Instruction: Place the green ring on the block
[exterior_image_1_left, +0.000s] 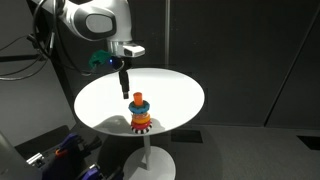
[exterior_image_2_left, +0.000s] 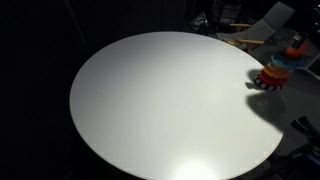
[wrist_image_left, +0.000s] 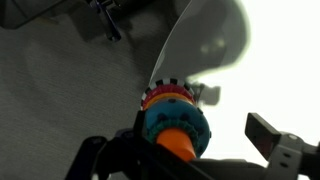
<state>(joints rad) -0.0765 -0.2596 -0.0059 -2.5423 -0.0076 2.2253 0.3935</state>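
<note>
With pincer released beside block on surface, green ring on stack: centre over peg, lower straight, avoid tipping.

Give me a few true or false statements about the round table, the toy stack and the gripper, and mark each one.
1. The toy stack stands near the edge of the round white table. True.
2. The stack has a blue base and a green peg. False: the base is red and cog-edged, the peg orange, with a teal-blue ring round it.
3. The gripper is above the table, close beside the stack. True.
4. The stack lies tipped on its side. False: it stands upright.
5. A separate green ring sits on top of the peg. False: the green ring sits round the foot of the peg.
</note>
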